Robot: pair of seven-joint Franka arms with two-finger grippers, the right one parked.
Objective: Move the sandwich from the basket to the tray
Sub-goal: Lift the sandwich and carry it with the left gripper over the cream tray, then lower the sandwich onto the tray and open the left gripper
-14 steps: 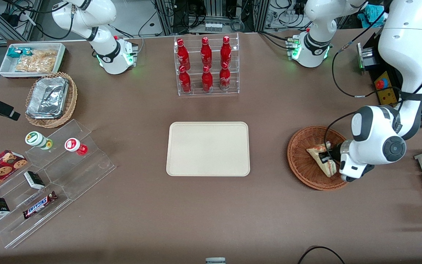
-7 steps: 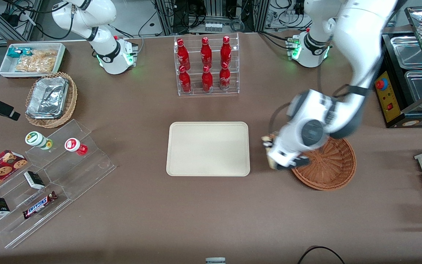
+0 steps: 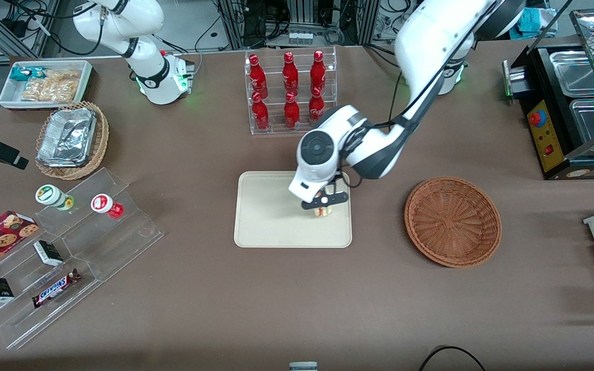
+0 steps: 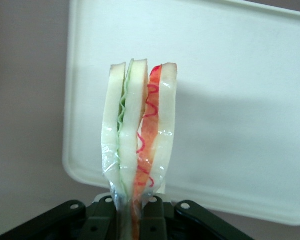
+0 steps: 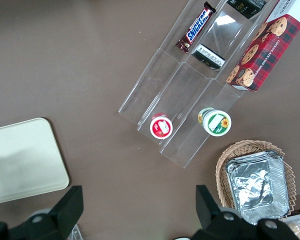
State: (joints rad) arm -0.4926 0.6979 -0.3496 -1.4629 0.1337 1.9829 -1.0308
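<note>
sandwich [image 4: 139, 135]: held on edge in the closed jaws, above the tray [image 3: 266, 226], so it can go straight down
gripper [image 3: 323, 206]: over the tray's end nearer the basket [image 3: 452, 221]
basket: empty on the bench [image 3: 276, 299]

White arm [image 3: 379, 144], black claw [image 3: 323, 205]

robot lab, mock snack counter

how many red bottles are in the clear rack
6 red bottles in the clear rack: three on its upper step, three on its lower step, farther from the camera than the tray, where the end effector holds the sandwich.
</note>
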